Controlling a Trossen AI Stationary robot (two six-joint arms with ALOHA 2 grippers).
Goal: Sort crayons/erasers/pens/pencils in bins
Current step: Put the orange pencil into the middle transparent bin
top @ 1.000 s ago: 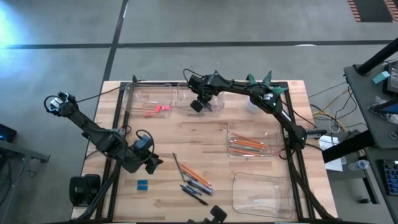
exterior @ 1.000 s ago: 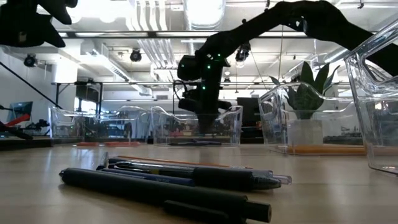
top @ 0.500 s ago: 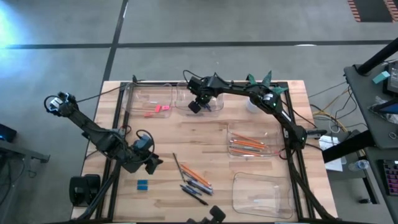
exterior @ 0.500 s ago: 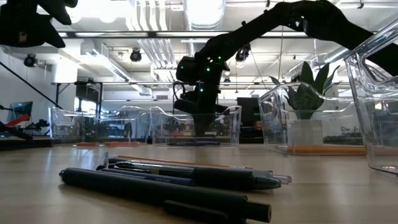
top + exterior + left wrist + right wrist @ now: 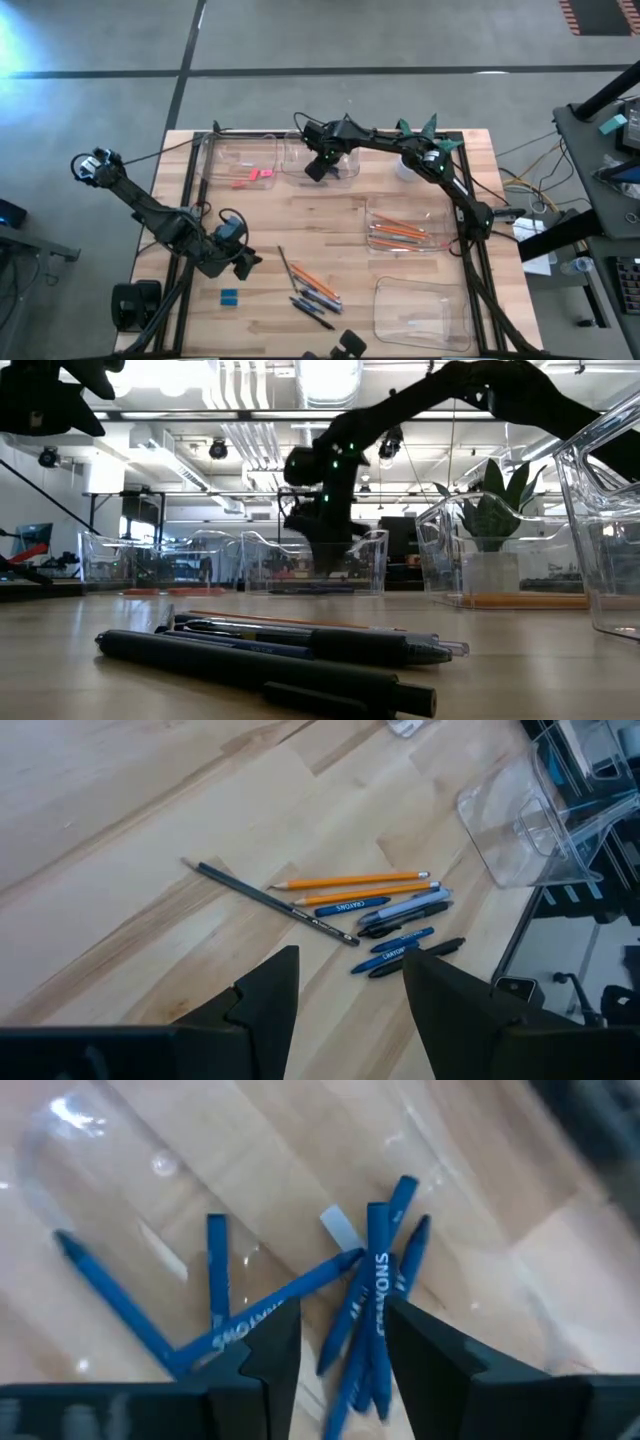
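several crayons in far bin (pencils in another)

overhead, table-level, two wrist views; shared pens

wooden table, potted plant

**Setting: robotics lab in an open industrial hall**

Polished grey concrete floor around a light wooden-plank table edged by a black metal frame. Exposed silver ceiling ducts, track spotlights overhead. Side bench with cables and equipment. Potted green plant on the table.
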